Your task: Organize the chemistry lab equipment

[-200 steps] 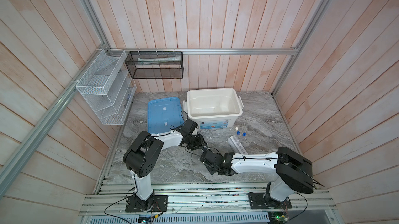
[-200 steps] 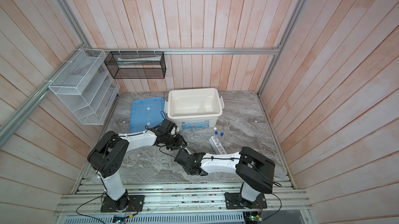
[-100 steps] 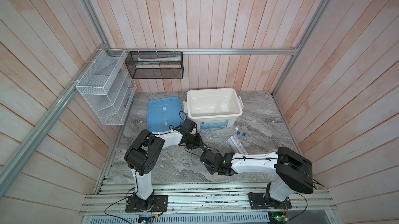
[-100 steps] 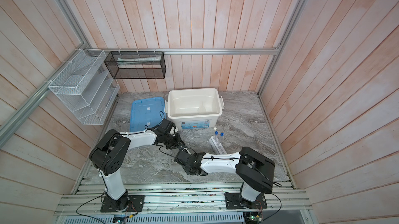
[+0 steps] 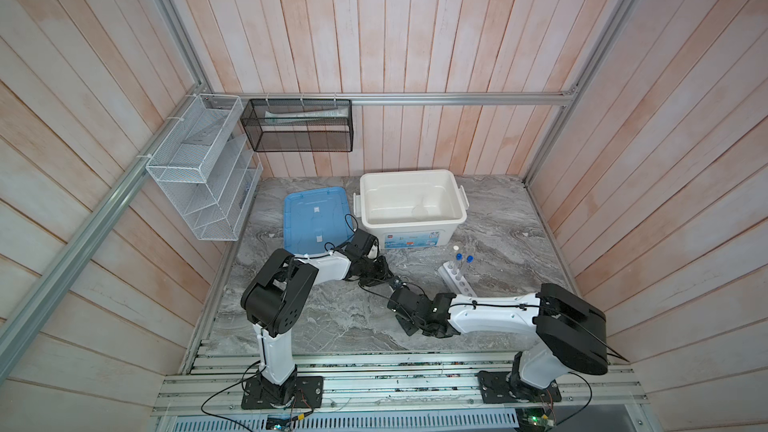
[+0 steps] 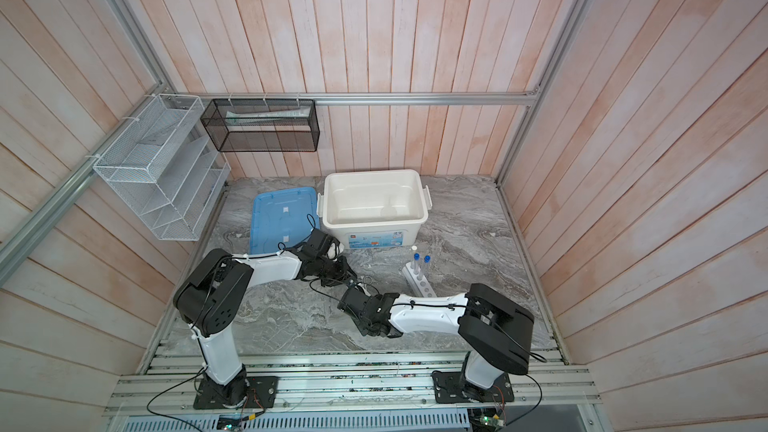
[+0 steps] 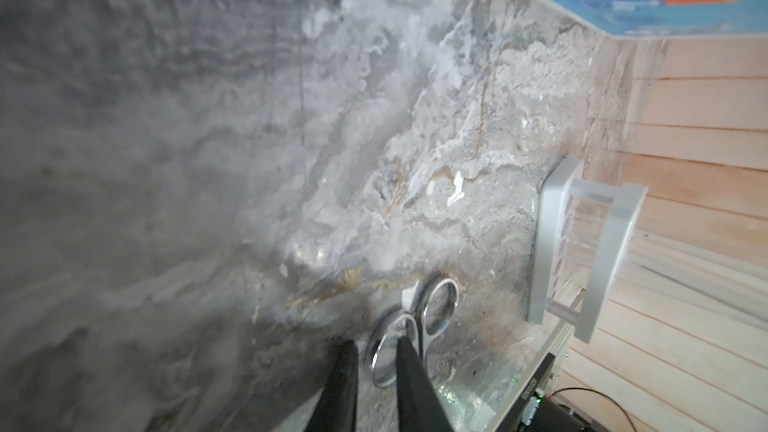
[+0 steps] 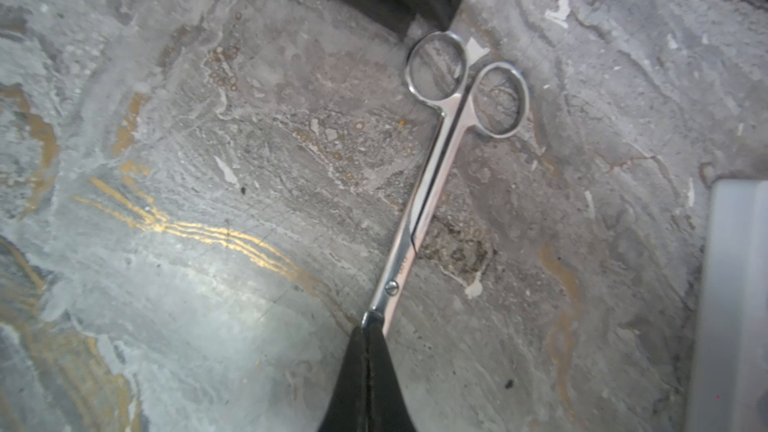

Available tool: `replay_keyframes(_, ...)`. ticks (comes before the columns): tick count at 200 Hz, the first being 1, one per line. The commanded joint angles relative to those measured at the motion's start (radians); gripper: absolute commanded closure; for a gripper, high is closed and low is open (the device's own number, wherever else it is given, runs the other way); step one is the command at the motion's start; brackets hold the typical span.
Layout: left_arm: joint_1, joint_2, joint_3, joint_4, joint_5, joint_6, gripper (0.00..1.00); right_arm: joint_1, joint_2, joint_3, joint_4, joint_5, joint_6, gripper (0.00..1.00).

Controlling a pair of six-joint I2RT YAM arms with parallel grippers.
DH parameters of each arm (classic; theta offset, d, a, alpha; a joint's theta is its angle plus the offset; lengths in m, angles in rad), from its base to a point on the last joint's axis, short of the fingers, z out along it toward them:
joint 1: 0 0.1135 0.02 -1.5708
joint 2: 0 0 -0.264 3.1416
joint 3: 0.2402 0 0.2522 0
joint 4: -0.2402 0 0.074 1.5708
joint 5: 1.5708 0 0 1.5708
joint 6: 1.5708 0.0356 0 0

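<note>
Small steel scissors (image 8: 432, 201) lie flat on the marble table. My right gripper (image 8: 370, 326) is shut on their blade end. My left gripper (image 7: 376, 361) is at the handle end, its jaws a little apart, straddling the rim of one finger ring (image 7: 376, 351). In the right wrist view the left gripper's fingertips (image 8: 436, 9) touch that ring. The white rack (image 5: 457, 284) stands just right of both grippers. It holds two blue-capped tubes (image 5: 464, 258) and a white-capped tube (image 5: 456, 248). A faint clear round dish (image 5: 422, 211) lies in the white bin.
The white bin (image 5: 457, 197) stands open at the back middle, with its blue lid (image 5: 316, 222) flat on the table to its left. A white mesh rack (image 5: 199, 184) and a black mesh rack (image 5: 299, 126) hang on the walls at the back left.
Both arms stay almost where they were, at the scissors. No clear movement shows in the top views.
</note>
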Motion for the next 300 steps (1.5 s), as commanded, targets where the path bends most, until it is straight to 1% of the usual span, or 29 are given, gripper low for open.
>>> replay_keyframes(1, 0.014, -0.014, -0.029, -0.041, -0.040, 0.042, 0.70, -0.036, -0.080, -0.012, -0.016, -0.070, 0.014, 0.82)
replay_keyframes(22, 0.018, -0.035, -0.028, -0.033, -0.036, 0.048, 0.65, -0.046, -0.095, -0.017, -0.019, -0.118, 0.013, 0.75)
replay_keyframes(59, 0.028, -0.052, -0.047, -0.014, -0.020, 0.052, 0.63, -0.046, -0.058, -0.028, -0.008, -0.186, 0.040, 0.74)
replay_keyframes(86, 0.040, -0.062, -0.061, -0.003, -0.011, 0.053, 0.62, -0.047, -0.056, -0.044, 0.004, -0.178, 0.059, 0.74)
replay_keyframes(131, 0.047, -0.066, -0.059, -0.006, -0.004, 0.056, 0.62, -0.051, -0.009, -0.056, 0.020, -0.174, 0.059, 0.74)
replay_keyframes(180, 0.049, -0.064, -0.053, -0.015, -0.001, 0.052, 0.62, -0.070, -0.013, -0.091, 0.062, -0.167, 0.055, 0.75)
replay_keyframes(196, 0.049, -0.060, -0.049, -0.015, 0.000, 0.047, 0.62, -0.070, 0.002, -0.092, 0.071, -0.164, 0.052, 0.77)
replay_keyframes(237, 0.049, -0.058, -0.055, -0.018, -0.001, 0.041, 0.62, -0.060, 0.042, -0.101, 0.077, -0.149, 0.054, 0.87)
replay_keyframes(269, 0.049, -0.054, -0.060, -0.016, -0.004, 0.038, 0.62, -0.058, 0.024, -0.118, 0.085, -0.145, 0.064, 0.93)
replay_keyframes(300, 0.048, -0.053, -0.070, -0.008, 0.001, 0.038, 0.61, -0.058, -0.011, -0.124, 0.087, -0.139, 0.069, 0.97)
